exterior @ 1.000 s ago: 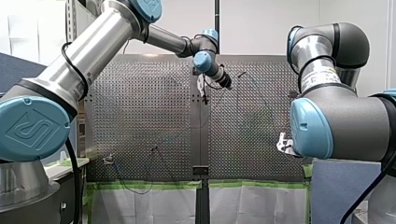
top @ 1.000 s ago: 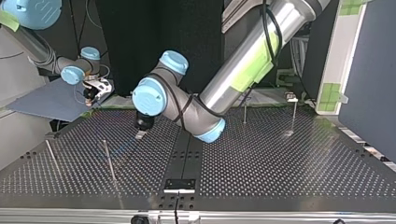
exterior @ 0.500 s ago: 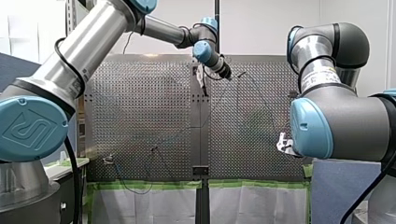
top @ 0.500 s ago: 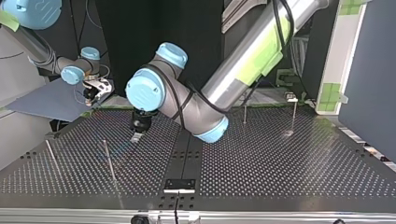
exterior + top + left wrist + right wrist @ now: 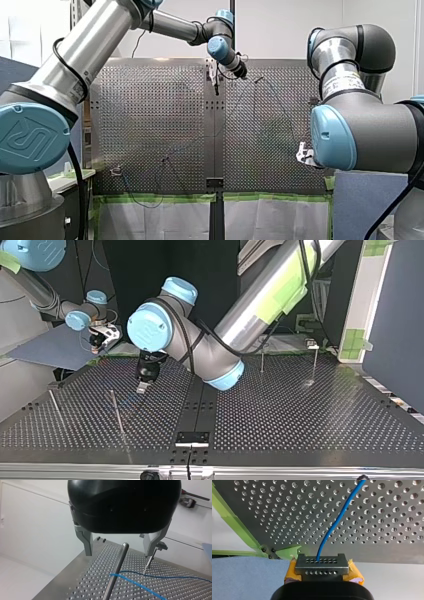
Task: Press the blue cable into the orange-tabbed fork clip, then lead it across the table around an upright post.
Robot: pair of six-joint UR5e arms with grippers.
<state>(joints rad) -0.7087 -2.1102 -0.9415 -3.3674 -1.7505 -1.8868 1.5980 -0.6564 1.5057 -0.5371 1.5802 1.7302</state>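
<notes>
In the front view my left arm (image 5: 95,50) reached from the left edge to the far middle of the perforated tabletop (image 5: 150,125). There the left gripper (image 5: 215,85) hung well above the surface. The left wrist view showed its black body and metal jaws plainly: the jaws stood wide apart and held nothing. An upright post (image 5: 115,573) rose just ahead of them, in line with the gap. The blue cable (image 5: 140,586) met that post part-way up. Two stretches of it ran off over the tabletop toward the side where a second post (image 5: 150,559), thinner and farther off, stood near one jaw tip. Whether the cable wrapped round the upright post or merely lay against it could not be told.

Farther right in the front view, my right arm (image 5: 360,130) filled the right side. The right gripper (image 5: 303,154) showed pale beside its elbow, at the tabletop's right edge. In the right wrist view its jaws, backed by yellow pads (image 5: 354,573), were closed on the blue cable, which left them and ran out over the tabletop. Strips of green tape (image 5: 234,527) lined the tabletop's edge beside the gripper, and a blue-grey sheet (image 5: 244,577) lay beyond that edge, under the gripper.
</notes>
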